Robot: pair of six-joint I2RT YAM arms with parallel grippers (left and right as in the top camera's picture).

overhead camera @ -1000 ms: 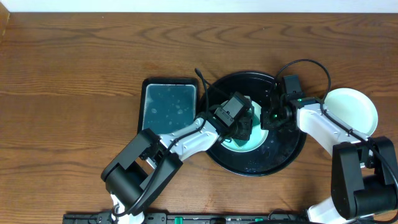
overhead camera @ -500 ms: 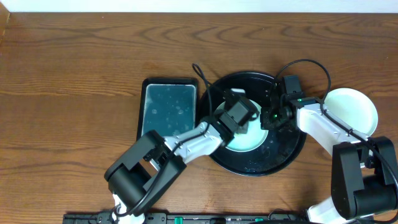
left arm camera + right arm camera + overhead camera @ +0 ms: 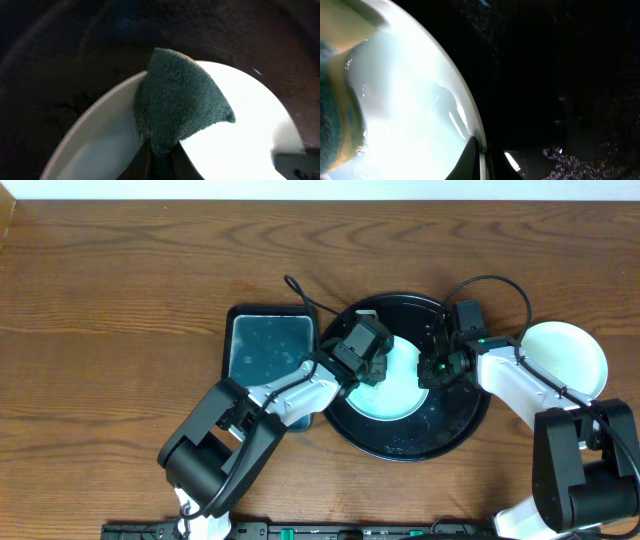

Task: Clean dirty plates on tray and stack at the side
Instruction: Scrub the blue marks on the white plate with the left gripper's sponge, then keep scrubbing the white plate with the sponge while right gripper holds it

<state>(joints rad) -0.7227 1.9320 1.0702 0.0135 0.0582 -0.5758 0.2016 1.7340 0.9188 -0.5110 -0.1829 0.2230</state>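
Observation:
A pale mint plate (image 3: 402,387) lies in the round black tray (image 3: 400,442). My left gripper (image 3: 374,364) is shut on a dark green sponge (image 3: 176,107). The sponge presses on the plate (image 3: 240,135) at its far-left rim. My right gripper (image 3: 434,370) is shut on the plate's right rim (image 3: 479,136), one finger inside and one outside. In the right wrist view the plate (image 3: 405,115) looks wet and glossy, and the sponge (image 3: 332,115) shows at the left edge. I see no scribble marks on the plate's visible surface.
A white plate (image 3: 566,358) sits on the table just right of the tray, under my right arm. A rectangular teal tray (image 3: 268,348) with wet spots lies left of the black tray, partly under my left arm. Droplets speckle the black tray floor (image 3: 570,160).
My left gripper has dragged the sponge from the plate's middle up and left to its far-left rim. The right gripper has held still on the rim.

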